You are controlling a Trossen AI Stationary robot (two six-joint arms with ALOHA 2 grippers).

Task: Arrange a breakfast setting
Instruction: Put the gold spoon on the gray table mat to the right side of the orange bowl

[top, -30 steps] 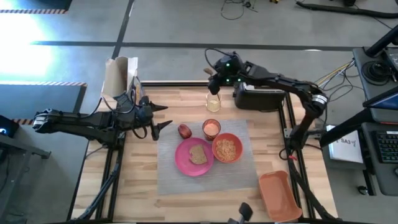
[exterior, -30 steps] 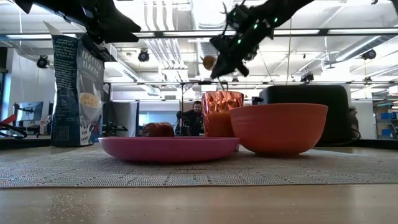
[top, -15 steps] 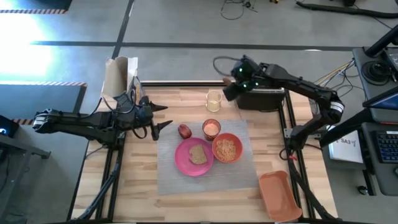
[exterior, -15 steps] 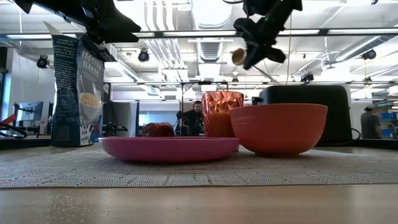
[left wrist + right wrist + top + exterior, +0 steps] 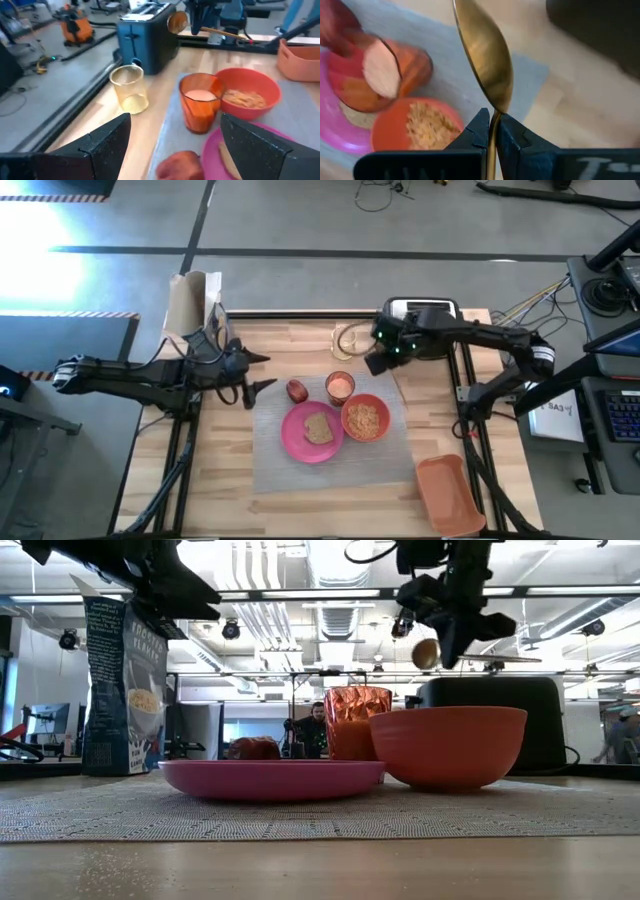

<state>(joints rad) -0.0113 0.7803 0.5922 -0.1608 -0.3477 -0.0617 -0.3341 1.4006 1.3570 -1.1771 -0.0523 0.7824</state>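
High view: The right gripper (image 5: 377,358) has swung from beside the toaster (image 5: 424,312) to the grey placemat's (image 5: 400,450) far corner; pink plate (image 5: 297,438) carries toast (image 5: 319,428).
Low view: A spoon (image 5: 426,653) hangs above the orange bowl (image 5: 447,745).
Left wrist view: The left gripper (image 5: 175,142) is spread wide, empty, near the apple (image 5: 177,164).
Right wrist view: Fingers (image 5: 476,132) pinch the golden spoon's neck over cup (image 5: 395,75) and bowl.

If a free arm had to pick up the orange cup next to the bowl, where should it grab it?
Probably the small orange cup by its upper wall, claw descending from above, one finger on each side. It stands upright and full, with the orange bowl and red apple close beside it.
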